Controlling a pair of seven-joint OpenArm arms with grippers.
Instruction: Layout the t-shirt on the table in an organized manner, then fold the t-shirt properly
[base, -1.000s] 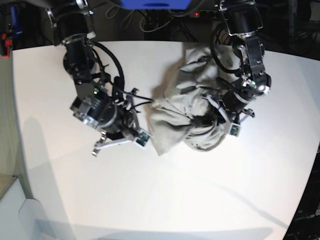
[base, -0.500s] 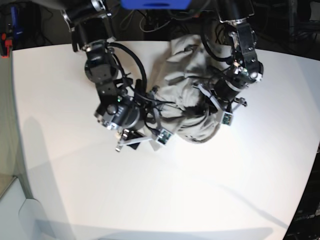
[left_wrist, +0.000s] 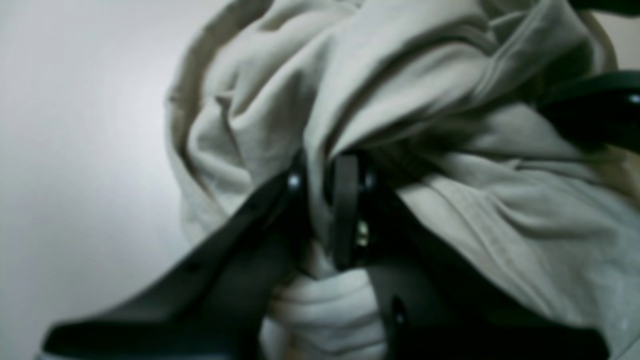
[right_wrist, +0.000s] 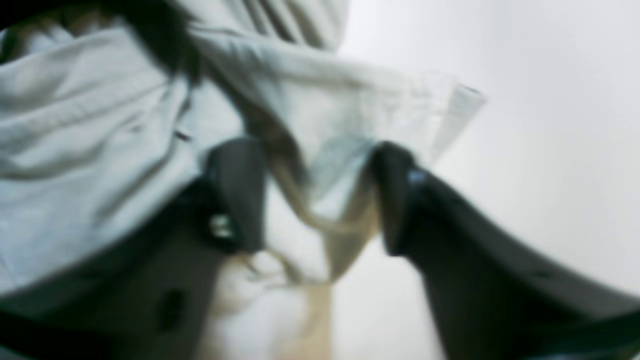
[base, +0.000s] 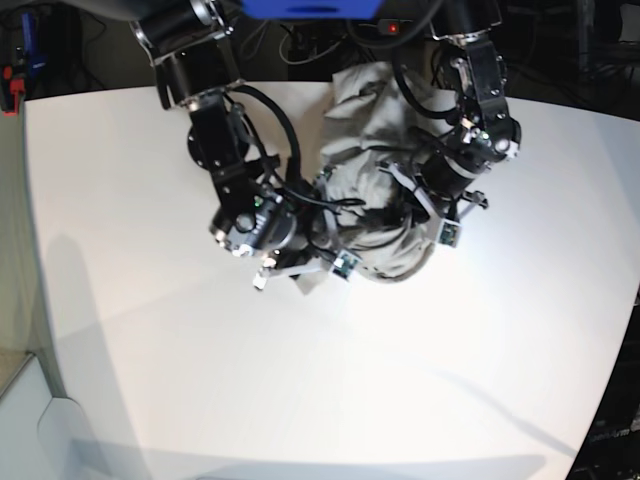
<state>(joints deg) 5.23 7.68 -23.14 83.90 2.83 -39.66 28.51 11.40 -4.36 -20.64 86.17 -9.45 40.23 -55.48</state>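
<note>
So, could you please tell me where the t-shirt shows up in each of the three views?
Base: the t-shirt lies bunched at upper centre, between both arms.
Left wrist: it fills the centre and right, pinched in the left gripper.
Right wrist: it covers the left and top, a fold between the right gripper fingers.
Shared landmark: the white table.

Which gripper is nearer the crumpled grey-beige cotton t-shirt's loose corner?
Right: the right gripper, jaws open, straddles cloth at that corner; the left gripper clamps another t-shirt fold.

Dark cable-strewn backdrop (base: 300, 40), blue panel (base: 310, 8)
</note>
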